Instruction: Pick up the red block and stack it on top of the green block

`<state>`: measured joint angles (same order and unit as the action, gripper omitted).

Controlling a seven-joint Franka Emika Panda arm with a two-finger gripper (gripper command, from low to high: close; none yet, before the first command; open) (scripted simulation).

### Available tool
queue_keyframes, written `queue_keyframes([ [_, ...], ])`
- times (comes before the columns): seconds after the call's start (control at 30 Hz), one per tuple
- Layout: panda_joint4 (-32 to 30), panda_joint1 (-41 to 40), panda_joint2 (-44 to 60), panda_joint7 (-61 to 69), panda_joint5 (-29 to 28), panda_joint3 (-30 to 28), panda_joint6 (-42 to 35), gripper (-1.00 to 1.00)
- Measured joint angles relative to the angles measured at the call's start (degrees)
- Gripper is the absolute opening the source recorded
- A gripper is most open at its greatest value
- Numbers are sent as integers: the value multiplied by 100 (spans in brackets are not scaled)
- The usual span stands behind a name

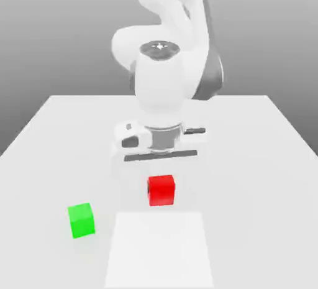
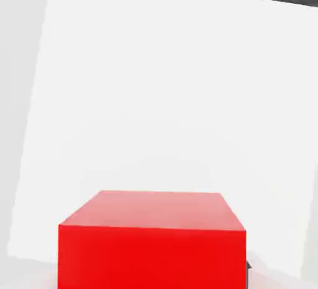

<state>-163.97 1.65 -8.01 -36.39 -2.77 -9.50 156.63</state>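
Note:
The red block (image 1: 161, 190) is a small bright cube directly under my hand, near the middle of the white table. My gripper (image 1: 161, 185) hangs straight down from the white arm and is shut on the red block. In the hand view the red block (image 2: 152, 244) sits very close, with a dark sliver of a finger pad (image 2: 248, 270) at its side. The green block (image 1: 81, 220), a cube of the same size, rests on the table toward the exterior view's left, nearer the front and apart from the red one.
The white table (image 1: 261, 151) spreads wide on both sides of the arm. A paler rectangular patch (image 1: 159, 250) lies on the tabletop just in front of the red block. The arm's bulky white body (image 1: 163, 89) stands behind the hand.

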Motion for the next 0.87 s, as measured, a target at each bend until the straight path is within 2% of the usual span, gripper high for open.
queue_keyframes([
  [0.27,415,-978,75,363,-204,-935,-371,-100],
  [0.57,525,-808,761,882,471,-1047,195,-100],
  [0.77,511,-887,1389,1291,1049,-863,776,-100],
  [0.8,507,-909,1463,1335,1112,-831,845,100],
  [0.87,507,-910,1463,1335,1112,-831,845,100],
])
